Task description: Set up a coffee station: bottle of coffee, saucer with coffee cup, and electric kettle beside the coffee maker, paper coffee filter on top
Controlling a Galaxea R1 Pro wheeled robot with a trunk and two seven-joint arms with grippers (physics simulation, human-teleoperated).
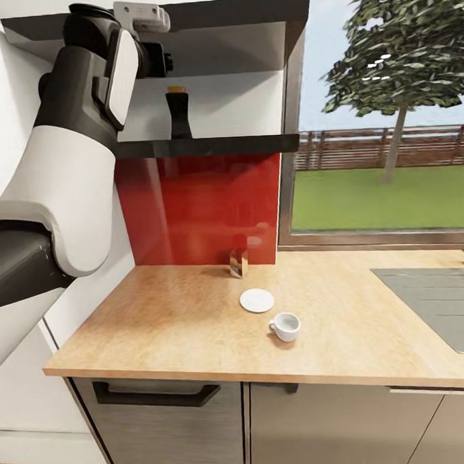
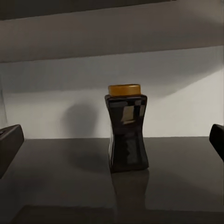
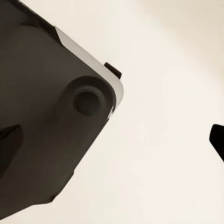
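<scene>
Left gripper (image 2: pixel 112 140) spread wide, empty, facing the bottle (image 2: pixel 126 130) upright on the shelf (image 1: pixel 208 146); right gripper state unclear; risk: narrow-waisted bottle tips if one finger touches first.

The worktop (image 1: pixel 195 314) looks like matt pale wood, the backsplash (image 1: pixel 197 210) glossy red, the shelf (image 2: pixel 93 186) dark and sheeny, the bottle of coffee (image 2: pixel 127 135) glassy dark.
</scene>
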